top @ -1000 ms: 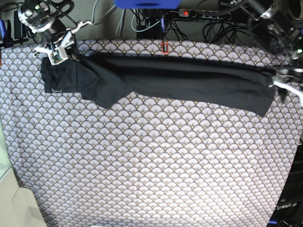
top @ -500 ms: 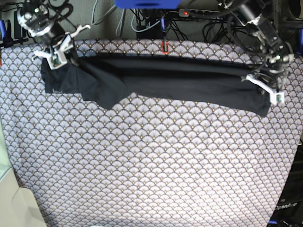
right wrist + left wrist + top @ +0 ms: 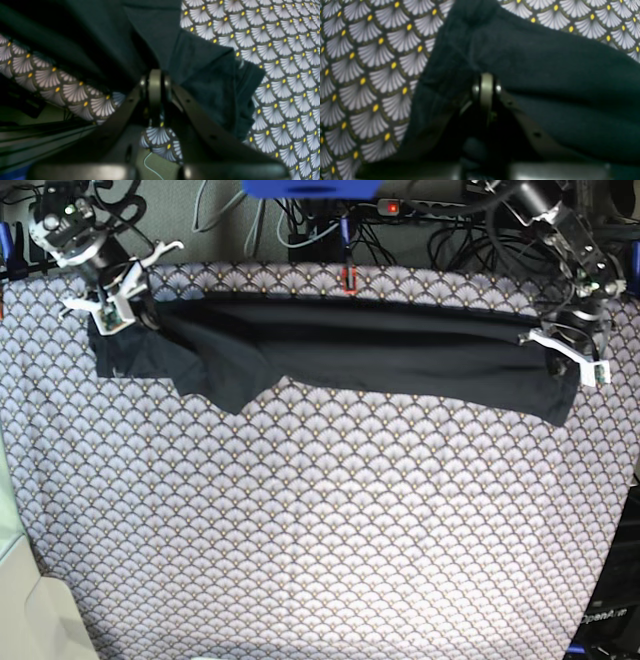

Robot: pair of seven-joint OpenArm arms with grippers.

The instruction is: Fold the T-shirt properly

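Both grippers, left and right, pinch opposite ends of the T-shirt, stretched along the tablecloth's far edge.

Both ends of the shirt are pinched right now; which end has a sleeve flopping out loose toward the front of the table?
The end held by the right gripper: there the T-shirt spreads into a loose flap pointing forward. The end at the left gripper stays a narrow band.

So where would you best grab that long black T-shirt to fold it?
Probably at its two far ends, coming from above. The T-shirt stretches in one long band across the tablecloth, so a pinch at each end holds it, as both jaws do now.
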